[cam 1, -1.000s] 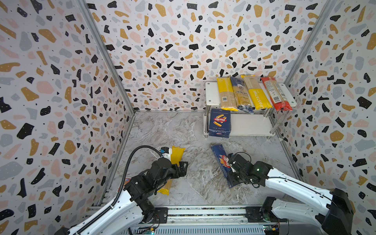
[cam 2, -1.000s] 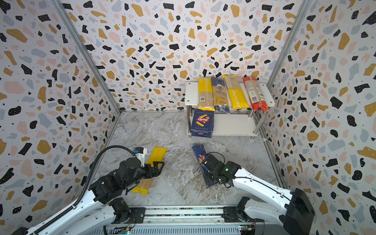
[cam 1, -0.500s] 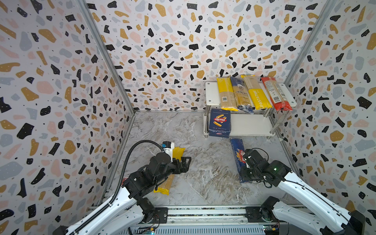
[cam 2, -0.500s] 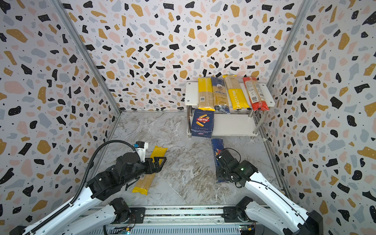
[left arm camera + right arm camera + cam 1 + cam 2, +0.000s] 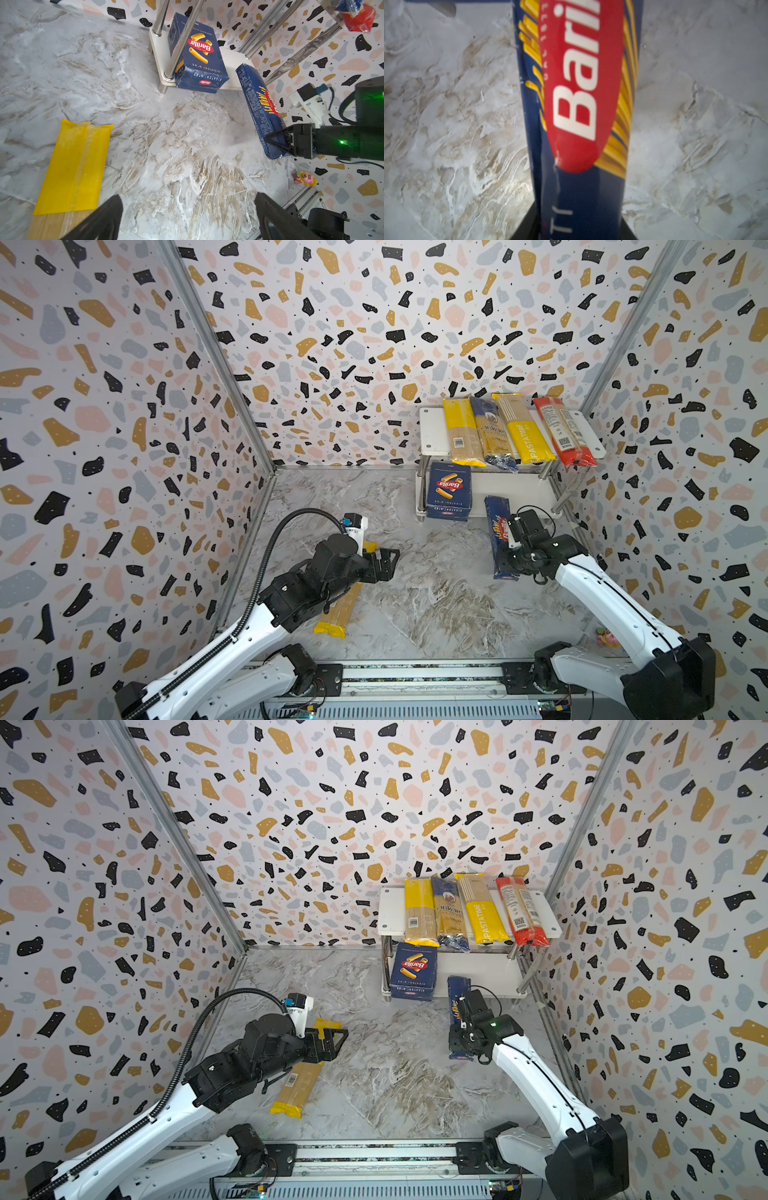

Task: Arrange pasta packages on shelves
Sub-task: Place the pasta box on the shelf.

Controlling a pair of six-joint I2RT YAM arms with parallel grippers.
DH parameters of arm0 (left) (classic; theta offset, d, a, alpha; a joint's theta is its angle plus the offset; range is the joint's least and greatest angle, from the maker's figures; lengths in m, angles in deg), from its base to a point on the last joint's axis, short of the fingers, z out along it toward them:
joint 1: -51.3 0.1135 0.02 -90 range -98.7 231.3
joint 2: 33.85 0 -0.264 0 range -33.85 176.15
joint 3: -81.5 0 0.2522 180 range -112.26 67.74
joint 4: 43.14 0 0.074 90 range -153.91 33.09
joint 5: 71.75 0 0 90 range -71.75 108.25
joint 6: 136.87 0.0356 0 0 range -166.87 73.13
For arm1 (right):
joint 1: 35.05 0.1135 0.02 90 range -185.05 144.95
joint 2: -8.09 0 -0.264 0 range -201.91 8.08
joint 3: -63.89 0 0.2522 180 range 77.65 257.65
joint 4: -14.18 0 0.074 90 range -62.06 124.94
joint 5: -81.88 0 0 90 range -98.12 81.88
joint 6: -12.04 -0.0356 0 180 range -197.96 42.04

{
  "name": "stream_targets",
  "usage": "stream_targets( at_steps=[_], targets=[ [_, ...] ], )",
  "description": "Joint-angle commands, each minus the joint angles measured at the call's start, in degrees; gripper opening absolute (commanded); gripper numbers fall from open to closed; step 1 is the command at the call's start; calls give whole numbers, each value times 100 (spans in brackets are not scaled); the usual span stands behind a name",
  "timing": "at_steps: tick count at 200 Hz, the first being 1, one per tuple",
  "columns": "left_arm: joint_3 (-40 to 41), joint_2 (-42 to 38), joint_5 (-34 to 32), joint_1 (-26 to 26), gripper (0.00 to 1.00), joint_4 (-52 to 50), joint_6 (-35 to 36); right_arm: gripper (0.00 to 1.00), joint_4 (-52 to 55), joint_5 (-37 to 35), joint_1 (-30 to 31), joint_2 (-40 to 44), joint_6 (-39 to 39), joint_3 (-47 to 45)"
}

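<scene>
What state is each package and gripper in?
Slim blue Barilla cardboard box: tilted, gripped at one end.
Right gripper: shut on that box.
Left gripper: open, empty.
Long yellow plastic spaghetti bag: flat on the floor.
Wide blue Barilla rigatoni box: on the lower white board.
Four long spaghetti bags: flat on the top board.

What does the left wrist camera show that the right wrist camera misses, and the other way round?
Only the left wrist view shows the yellow spaghetti bag lying flat, the rigatoni box on the rack's lower board, the pink toy, and the right claw shut on the slim Barilla box, seen from the side. Only the right wrist view shows that box's red logo close up, with its own dark fingertips beside it. Both show the slim Barilla box and the marbled floor.
</scene>
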Motion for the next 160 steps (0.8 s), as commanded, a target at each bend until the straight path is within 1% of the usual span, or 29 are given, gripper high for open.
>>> stream_targets(
  at_steps=[1,46,75,160],
  targets=[
    [-229,166,38,29,99,69,234,36,-1205,55,-287,-198,462,535],
    [-294,447,42,69,100,235,345,36,-2279,124,-529,-1088,675,749],
    [-363,606,121,177,99,269,440,36,-2863,207,-601,-1558,623,848],
    [-239,708,306,603,100,278,599,37,-3203,512,-880,-2577,757,1764]
  ],
)
